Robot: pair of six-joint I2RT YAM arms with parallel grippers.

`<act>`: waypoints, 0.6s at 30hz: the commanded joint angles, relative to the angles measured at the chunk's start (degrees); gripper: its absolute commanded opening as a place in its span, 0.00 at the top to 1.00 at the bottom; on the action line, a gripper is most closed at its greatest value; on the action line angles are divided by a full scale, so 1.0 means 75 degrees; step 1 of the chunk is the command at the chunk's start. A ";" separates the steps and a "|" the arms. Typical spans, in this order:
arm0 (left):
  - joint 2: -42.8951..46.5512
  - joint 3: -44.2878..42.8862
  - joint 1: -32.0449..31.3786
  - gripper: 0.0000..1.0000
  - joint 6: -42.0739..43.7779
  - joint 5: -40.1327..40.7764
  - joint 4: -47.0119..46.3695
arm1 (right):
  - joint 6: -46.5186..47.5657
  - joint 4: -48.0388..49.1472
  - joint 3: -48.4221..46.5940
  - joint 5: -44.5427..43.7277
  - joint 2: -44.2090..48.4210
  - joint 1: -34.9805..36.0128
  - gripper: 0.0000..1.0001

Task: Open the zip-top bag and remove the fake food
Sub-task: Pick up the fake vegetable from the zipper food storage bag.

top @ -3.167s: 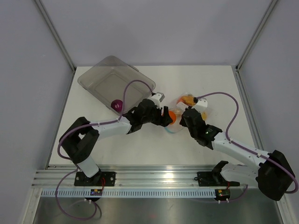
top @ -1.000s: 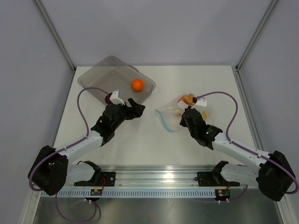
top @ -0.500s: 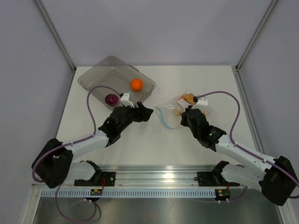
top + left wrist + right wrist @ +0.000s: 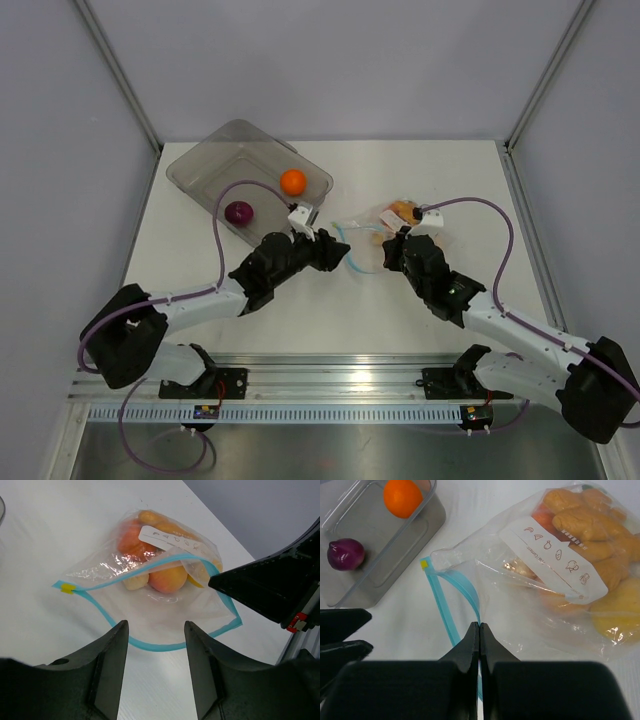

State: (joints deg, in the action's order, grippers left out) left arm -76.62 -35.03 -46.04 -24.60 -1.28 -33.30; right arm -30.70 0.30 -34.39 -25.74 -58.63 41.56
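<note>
**Left hand** [image 4: 155, 627]: jaws apart, nothing between them. The zip-top bag [image 4: 165, 607] lies on the surface [image 4: 330, 320] directly ahead of the fingertips, with its mouth gaping toward them.

**Right hand** [image 4: 479, 626]: jaws closed, pinching the bag at its blue zip strip [image 4: 443, 605]. The rest of the bag extends forward and to the right of the fingertips.

**Left wrist view only:** the open mouth. A peach [image 4: 167, 580] sits just inside the upper lip. One black finger of the right hand enters from the right and meets that lip.

**Right wrist view only:** the bulk of the fake food [image 4: 585, 525] packed in the far end of the bag under a white label [image 4: 552, 555]. A grey tray [image 4: 380, 527] lies forward and to the left of the fingertips. It holds an orange ball [image 4: 402, 497] and a purple piece [image 4: 346, 554].

**Top view:** both hands face each other across the bag.
</note>
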 commanded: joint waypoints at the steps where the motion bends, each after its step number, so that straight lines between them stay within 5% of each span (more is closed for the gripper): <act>1: -0.0342 -0.0287 -0.0282 0.49 0.0268 0.0030 -0.0646 | 0.0038 0.0756 0.0132 0.0255 0.0270 -0.0045 1.00; 18: -0.1502 -0.1154 -0.0529 0.46 0.0327 0.0135 -0.0002 | 0.0331 0.1156 0.0262 0.1426 0.0704 -0.0034 1.00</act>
State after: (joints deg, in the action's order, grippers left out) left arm -87.07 -40.60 -49.98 -23.51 -1.10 -32.34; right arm -30.00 4.99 -32.51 -18.87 -54.74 41.54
